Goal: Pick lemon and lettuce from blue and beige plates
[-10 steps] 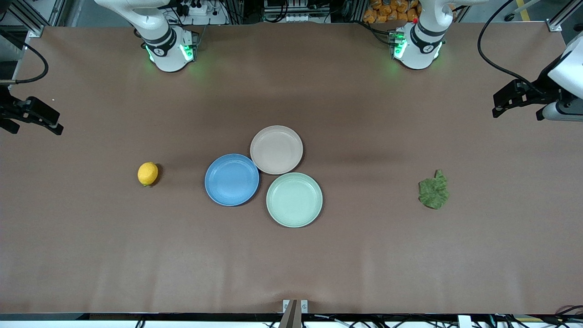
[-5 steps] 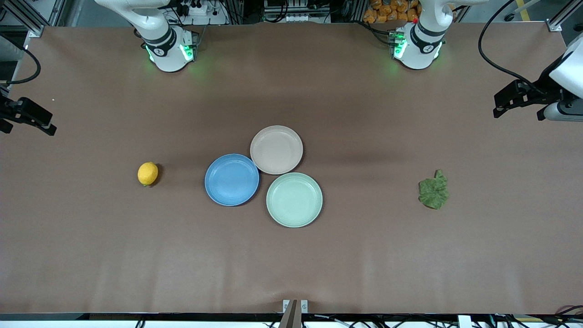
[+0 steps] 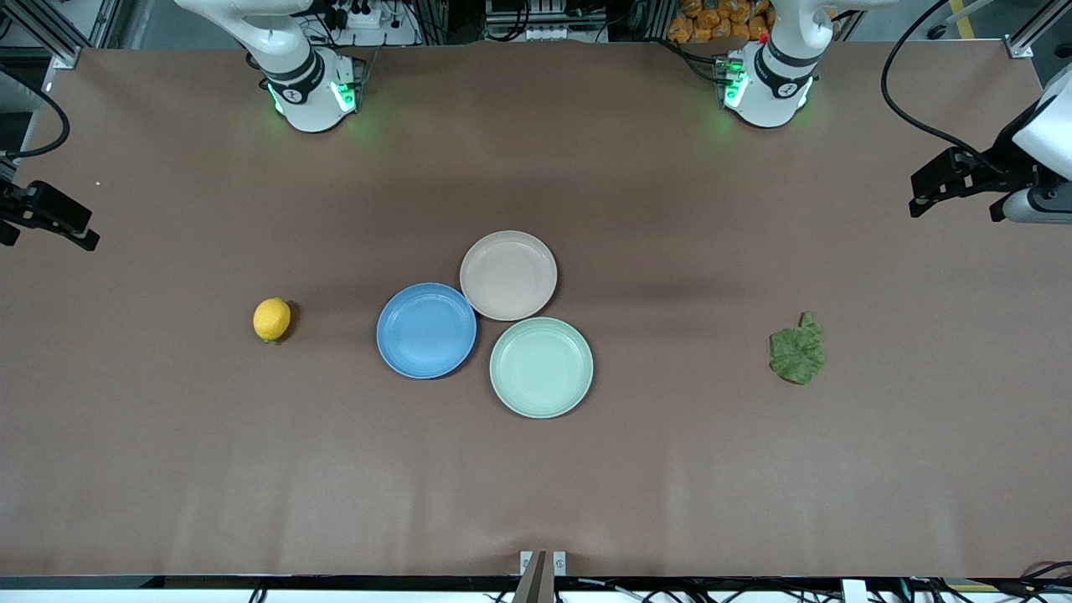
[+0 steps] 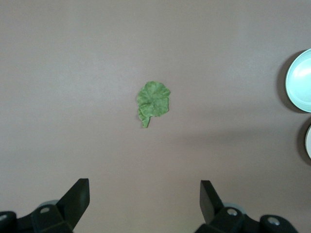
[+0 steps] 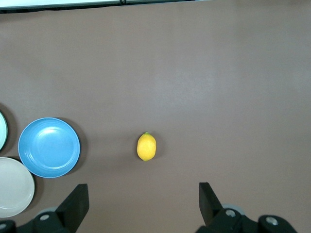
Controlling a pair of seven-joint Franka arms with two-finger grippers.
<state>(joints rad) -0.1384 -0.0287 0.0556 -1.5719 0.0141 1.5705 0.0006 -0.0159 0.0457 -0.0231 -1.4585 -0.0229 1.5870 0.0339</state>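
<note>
The yellow lemon (image 3: 272, 319) (image 5: 146, 146) lies on the bare table toward the right arm's end, apart from the plates. The green lettuce (image 3: 797, 350) (image 4: 153, 100) lies on the table toward the left arm's end. The blue plate (image 3: 426, 330) (image 5: 49, 147) and the beige plate (image 3: 508, 275) (image 5: 14, 187) sit empty mid-table, touching each other. My right gripper (image 3: 71, 226) (image 5: 142, 191) hangs open high above the table at its own end, holding nothing. My left gripper (image 3: 930, 188) (image 4: 144, 189) hangs open above the other end, also holding nothing.
A pale mint-green plate (image 3: 541, 367) (image 4: 300, 81) sits empty against the blue and beige ones, nearest the front camera. Both arm bases (image 3: 314, 92) stand along the table edge farthest from the camera. A brown mat covers the table.
The right gripper has drifted outward toward its end of the table. The left gripper has barely moved. Lemon, lettuce and plates have not moved.
</note>
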